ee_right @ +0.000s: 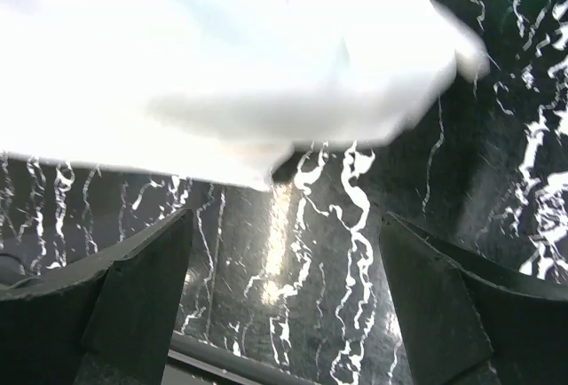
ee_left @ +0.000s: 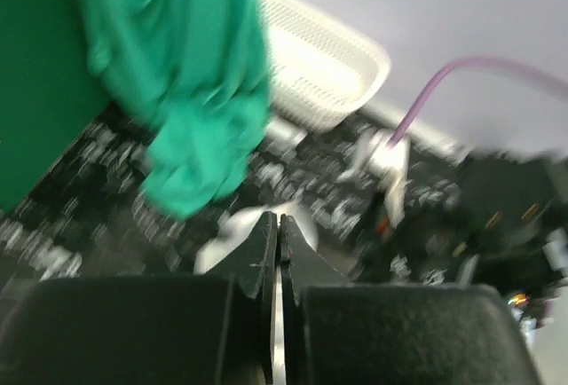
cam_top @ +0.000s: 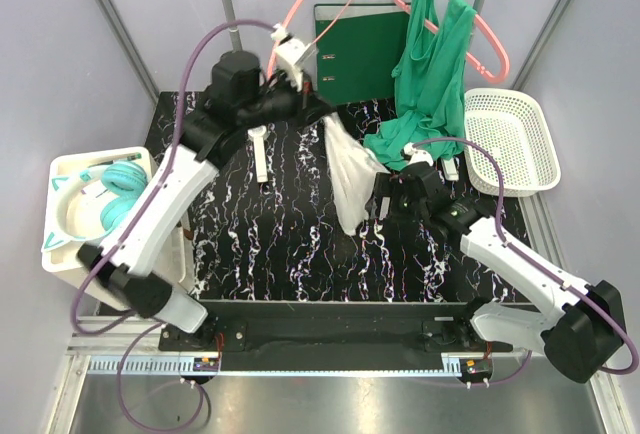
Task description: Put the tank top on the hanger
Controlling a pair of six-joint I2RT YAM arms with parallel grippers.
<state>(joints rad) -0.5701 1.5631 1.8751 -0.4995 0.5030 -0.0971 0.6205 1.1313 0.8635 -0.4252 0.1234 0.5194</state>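
The white tank top (cam_top: 350, 179) is held pinched in the closed left fingers (ee_left: 273, 225) and hung above the middle of the worktop (cam_top: 260, 244). The right fingers (cam_top: 383, 197) are spread wide beside it, empty. The hanger (cam_top: 287, 9) is seen above the rear edge.

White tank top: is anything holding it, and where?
The left gripper pinches the white tank top at its upper end, letting it hang. The right gripper is open near it.

Even overhead light; wrist views blurred, overexposed.
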